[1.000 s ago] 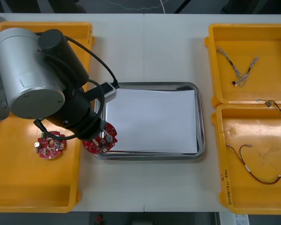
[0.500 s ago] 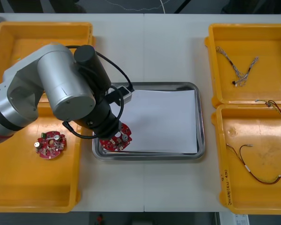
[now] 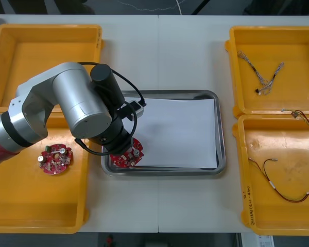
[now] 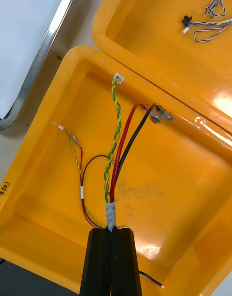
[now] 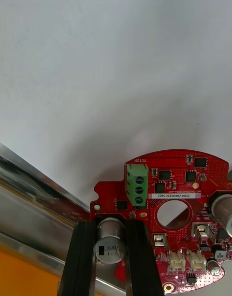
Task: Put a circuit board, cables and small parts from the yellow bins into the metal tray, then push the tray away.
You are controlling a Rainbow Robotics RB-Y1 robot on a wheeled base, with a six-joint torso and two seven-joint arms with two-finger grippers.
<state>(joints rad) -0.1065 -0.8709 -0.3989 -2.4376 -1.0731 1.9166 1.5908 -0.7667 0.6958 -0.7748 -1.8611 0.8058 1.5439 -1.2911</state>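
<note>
Since a second ago the left arm has swung right, carrying the round red circuit board [image 3: 127, 154] off the left rim and into the near left corner of the shiny metal tray [image 3: 220, 128], which is white inside and sits mid-way across the light table [image 3: 159, 51]. At the left, the near left yellow plastic bin [image 3: 36, 206] holds a second round red board [image 3: 55, 158]. At the right, the far right yellow plastic bin [image 3: 298, 51] holds a twisted blue and white cable [image 3: 262, 74]. The near right yellow plastic bin [image 3: 288, 154] holds a thin red and yellow cable [image 3: 278, 188] and, by its far rim, a bundle of red, black and green-yellow wires [image 3: 298, 114]. The carried board is studded with black chips, white sockets, a green terminal block [image 5: 137, 184] and a round hole. The left gripper [image 5: 111, 228] has its black fingers clamped on a silver cylinder [image 5: 111, 245] standing at the board's edge. The right gripper [image 4: 112, 231] hangs over the near right bin with its fingers pressed together. The bundle's taped end runs up to their tips, and I cannot tell whether it is nipped.
</note>
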